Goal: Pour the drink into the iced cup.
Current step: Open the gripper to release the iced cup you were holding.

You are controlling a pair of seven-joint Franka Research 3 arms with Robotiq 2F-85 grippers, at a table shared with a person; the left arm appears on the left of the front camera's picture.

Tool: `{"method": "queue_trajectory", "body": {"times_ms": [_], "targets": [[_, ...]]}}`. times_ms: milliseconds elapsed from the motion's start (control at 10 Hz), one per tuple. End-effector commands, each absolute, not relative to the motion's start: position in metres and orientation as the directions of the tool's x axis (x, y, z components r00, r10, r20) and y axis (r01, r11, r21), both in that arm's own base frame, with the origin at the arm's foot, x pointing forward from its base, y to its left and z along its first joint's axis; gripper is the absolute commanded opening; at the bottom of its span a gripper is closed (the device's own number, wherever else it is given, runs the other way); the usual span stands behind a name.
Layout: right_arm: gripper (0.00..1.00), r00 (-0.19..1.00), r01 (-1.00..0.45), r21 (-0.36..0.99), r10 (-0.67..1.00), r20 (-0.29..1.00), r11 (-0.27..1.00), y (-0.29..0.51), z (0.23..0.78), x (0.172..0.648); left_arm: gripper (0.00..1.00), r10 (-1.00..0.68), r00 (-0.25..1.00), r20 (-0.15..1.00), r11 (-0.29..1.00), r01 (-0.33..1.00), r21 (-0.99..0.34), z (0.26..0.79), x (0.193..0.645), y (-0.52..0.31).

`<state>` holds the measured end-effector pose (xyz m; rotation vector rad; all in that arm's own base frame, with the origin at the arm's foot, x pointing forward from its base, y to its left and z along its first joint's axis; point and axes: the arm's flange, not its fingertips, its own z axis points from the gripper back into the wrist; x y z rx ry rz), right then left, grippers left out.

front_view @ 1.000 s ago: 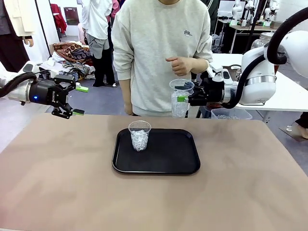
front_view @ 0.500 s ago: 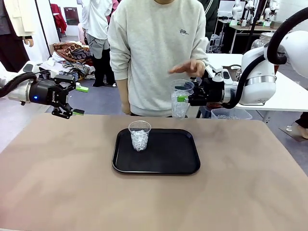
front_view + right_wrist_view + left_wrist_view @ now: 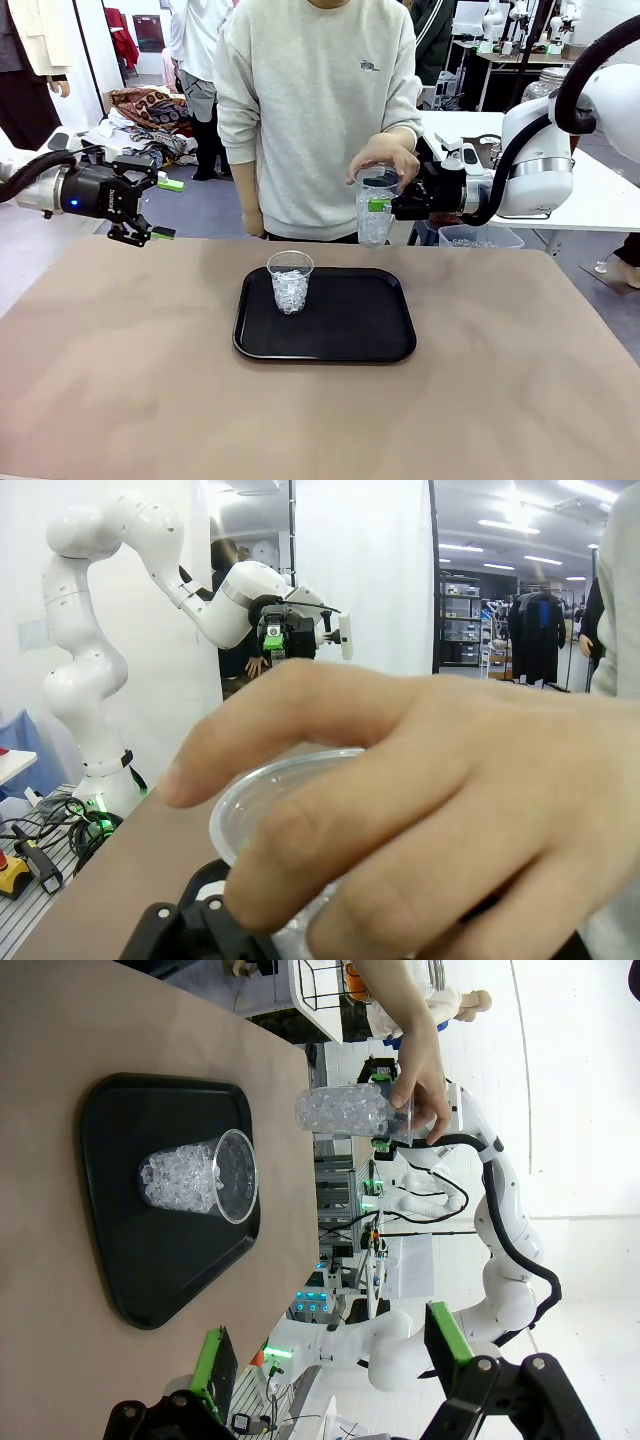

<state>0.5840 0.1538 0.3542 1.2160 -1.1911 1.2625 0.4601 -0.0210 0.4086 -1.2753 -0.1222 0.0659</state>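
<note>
The left gripper (image 3: pixel 167 209) hangs in the air above the far left edge of the bench (image 3: pixel 120 380). Its jaws stand wide open and there is nothing between them. In the left wrist view its two green pads (image 3: pixel 212 1360) are well apart, with only air in the gap.

The right gripper (image 3: pixel 386 205) comes in from the right side and is above the far edge of the bench, in front of the person. It is closed on the drink cup (image 3: pixel 374 215), a clear plastic cup which it keeps upright in the air, with a green pad pressed on the cup's side. The cup has clear pieces like ice inside; I cannot tell how much liquid is in it. The person's hand (image 3: pixel 385 160) lies on top of this cup. In the right wrist view the fingers (image 3: pixel 330 820) curl over the rim.

The iced cup (image 3: pixel 290 282) stands upright on the black tray (image 3: pixel 350 330), in the far left part of the tray, and is filled with ice well over halfway. The tray lies flat in the middle of the bench. The drink cup is higher and to the far right of the iced cup, well apart from it.
</note>
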Motion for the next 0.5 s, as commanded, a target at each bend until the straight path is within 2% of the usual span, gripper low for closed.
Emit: {"method": "queue_trajectory", "body": {"times_ms": [0,400], "targets": [[0.86,-0.029,-0.999,-0.029,0.016,0.999,-0.040,0.1554,0.3592,0.5841,1.00,0.127,0.990,0.054,0.278,0.017,-0.960,0.4091,0.4601,-0.0220],[0.86,-0.029,-0.999,-0.029,0.016,0.999,-0.040,0.1554,0.3592,0.5841,1.00,0.127,0.990,0.054,0.278,0.017,-0.960,0.4091,0.4601,-0.0220]]}}
